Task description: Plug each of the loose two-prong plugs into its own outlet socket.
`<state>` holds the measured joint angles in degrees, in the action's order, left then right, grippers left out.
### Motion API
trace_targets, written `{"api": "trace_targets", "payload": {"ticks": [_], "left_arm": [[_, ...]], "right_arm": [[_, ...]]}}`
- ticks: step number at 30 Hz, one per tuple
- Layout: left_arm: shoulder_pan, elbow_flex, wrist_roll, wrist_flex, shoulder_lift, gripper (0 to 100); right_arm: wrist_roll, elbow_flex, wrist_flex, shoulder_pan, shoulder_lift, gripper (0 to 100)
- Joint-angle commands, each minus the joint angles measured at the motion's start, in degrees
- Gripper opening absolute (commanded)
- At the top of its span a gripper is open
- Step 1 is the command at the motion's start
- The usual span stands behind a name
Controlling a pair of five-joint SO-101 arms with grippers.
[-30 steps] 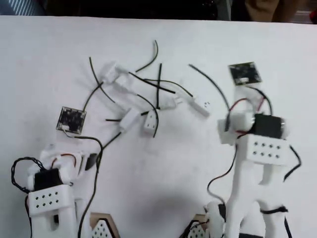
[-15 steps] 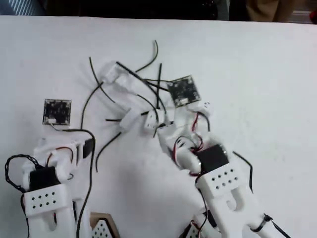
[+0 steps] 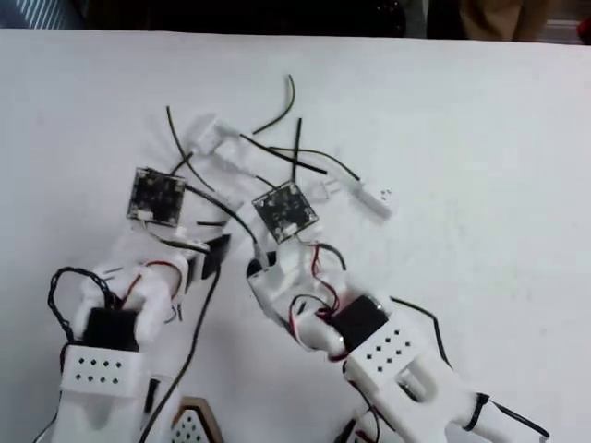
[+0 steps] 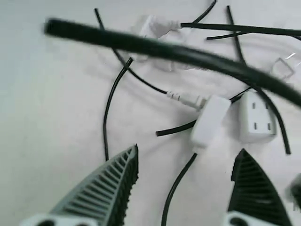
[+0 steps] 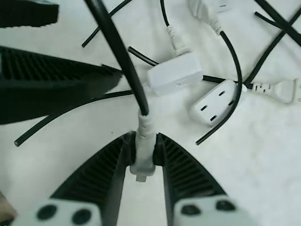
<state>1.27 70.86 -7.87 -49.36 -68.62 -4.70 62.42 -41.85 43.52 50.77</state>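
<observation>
Plug (image 5: 141,160) clamped in right hand (image 5: 143,138); left hand (image 4: 188,150) spread apart; bare table (image 3: 499,138) beside cords (image 3: 277,152).

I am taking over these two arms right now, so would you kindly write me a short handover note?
Right claw: shut on a white plug with a black cord.
Left claw: open, empty, low over the table, short of a white block.
A white socket lies beside that block, and a loose plug lies just past it. More cords lie tangled further back.
Done: I see one plug seated in the white block.
Left: seat the held plug, then the others.
</observation>
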Motion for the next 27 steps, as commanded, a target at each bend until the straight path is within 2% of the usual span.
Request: {"api": "trace_targets", "payload": {"ticks": [1,10,18,21,23,27], "left_arm": [[4.3,-2.4,0.5,1.5,-0.7,32],[9.3,-2.5,1.4,-0.4,-2.1,32],[16.0,-2.3,1.2,-9.6,-16.9,32],[16.4,-0.4,1.2,-10.4,-20.6,32],[15.9,1.6,1.2,-9.5,-21.1,32],[10.4,2.5,1.2,-8.2,-21.1,32]], "right_arm": [[-0.4,0.5,1.1,1.8,4.0,1.7],[-0.4,7.2,1.1,3.3,15.0,1.7],[-0.2,7.4,1.0,3.3,15.0,1.7],[-0.1,7.5,0.7,2.9,15.0,1.7],[0.0,7.5,0.7,0.6,15.0,1.7],[-0.1,7.5,1.1,-7.6,15.3,1.7]]}}
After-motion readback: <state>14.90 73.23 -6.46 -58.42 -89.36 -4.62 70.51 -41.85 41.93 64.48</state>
